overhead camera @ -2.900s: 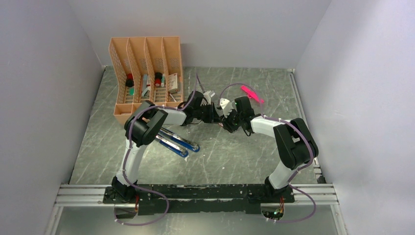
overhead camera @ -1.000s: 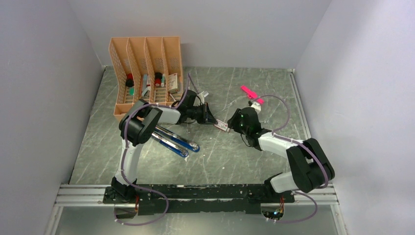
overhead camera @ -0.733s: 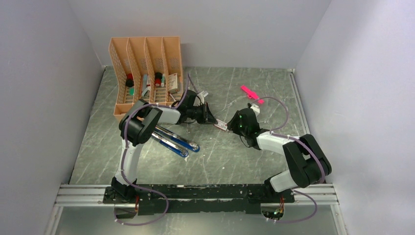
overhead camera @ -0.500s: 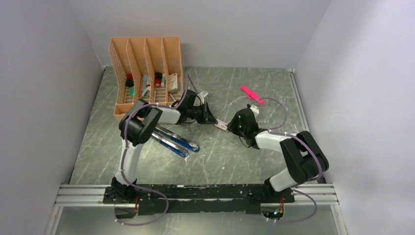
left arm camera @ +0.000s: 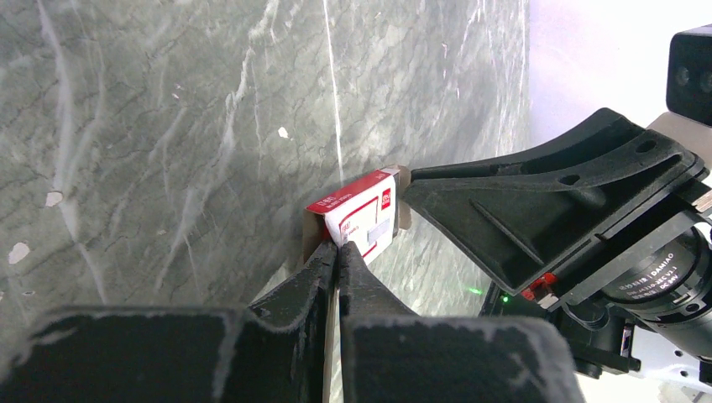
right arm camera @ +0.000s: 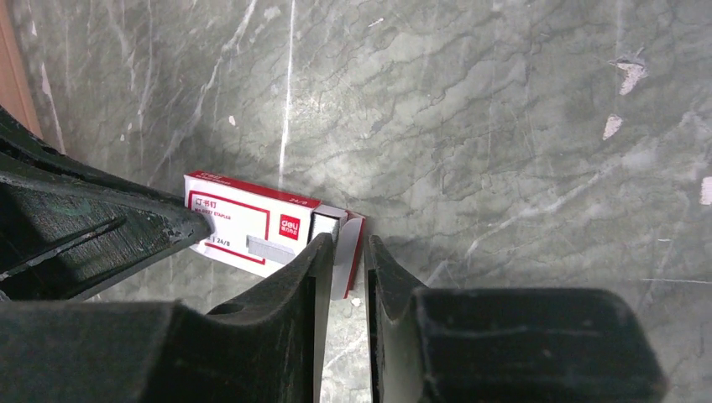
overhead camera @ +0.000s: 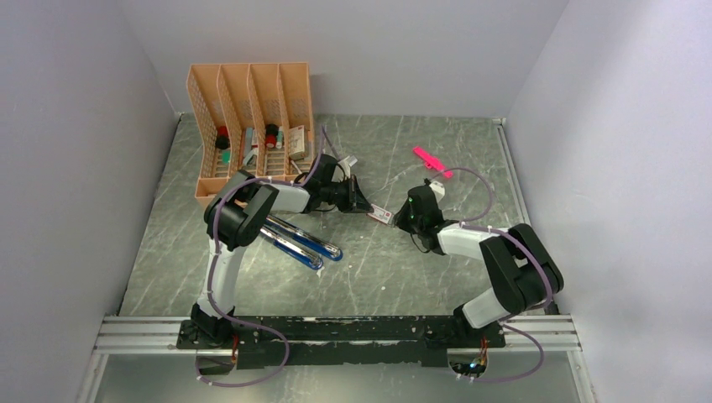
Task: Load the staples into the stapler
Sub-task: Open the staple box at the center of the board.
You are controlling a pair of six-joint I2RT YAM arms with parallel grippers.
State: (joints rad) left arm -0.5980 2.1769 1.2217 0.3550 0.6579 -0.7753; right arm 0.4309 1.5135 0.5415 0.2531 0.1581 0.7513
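- Left gripper (left arm camera: 337, 249): fingers pressed together on a thin end flap of the staple box (right arm camera: 239, 225), which is at mid-table.
- Right gripper (right arm camera: 347, 243): fingers nearly together, with the box's open end in the narrow gap. Whether they press on it cannot be told.
- Staples (right arm camera: 326, 225): a grey strip showing at the open end of the box, just beside the right fingertips.
- Stapler (overhead camera: 301, 242): blue and silver, lying on the table (overhead camera: 403, 277) near the left arm's elbow and partly hidden by that arm. It is well apart from the box.
- Pink stick (overhead camera: 432, 161): flat on the table beyond the right gripper, touching nothing.
- The two grippers face each other tip to tip across the box. Bare table extends toward the near rail (overhead camera: 336, 332), and walls close off the other three sides.
- Orange organiser (overhead camera: 252, 92): four upright compartments in the far left corner, holding small items with red and green parts and a pale box, too small to name.
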